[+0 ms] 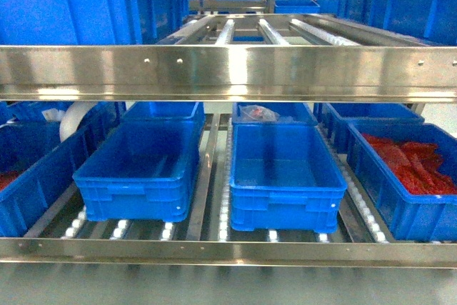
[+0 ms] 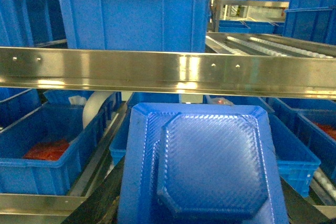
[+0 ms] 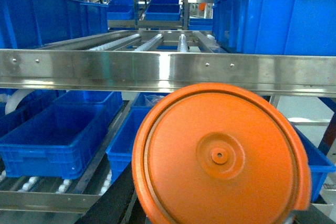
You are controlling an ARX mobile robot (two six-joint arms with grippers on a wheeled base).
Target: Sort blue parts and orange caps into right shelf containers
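Left wrist view: a blue part [image 2: 210,169], a flat tray-like piece with clipped corners and a raised textured panel, fills the lower frame close to the lens. My left fingers are hidden under it; I cannot tell how they stand on it.

Right wrist view: an orange cap [image 3: 220,156], round with a rim and a small centre boss, fills the lower right. My right fingers are hidden behind it; their state I cannot tell either.

Head view: neither arm shows. A steel rail [image 1: 228,69] crosses the frame. Below it, on the lower roller shelf [image 1: 207,169], two empty blue crates stand side by side near the front edge: one left of centre [image 1: 139,176], one right of centre [image 1: 285,183]. At the right edge, a crate [image 1: 400,205] holds red pieces [image 1: 414,166]. Behind the centre-right crate, another holds a clear bag [image 1: 257,113]. More blue crates sit on the upper shelf at both ends.
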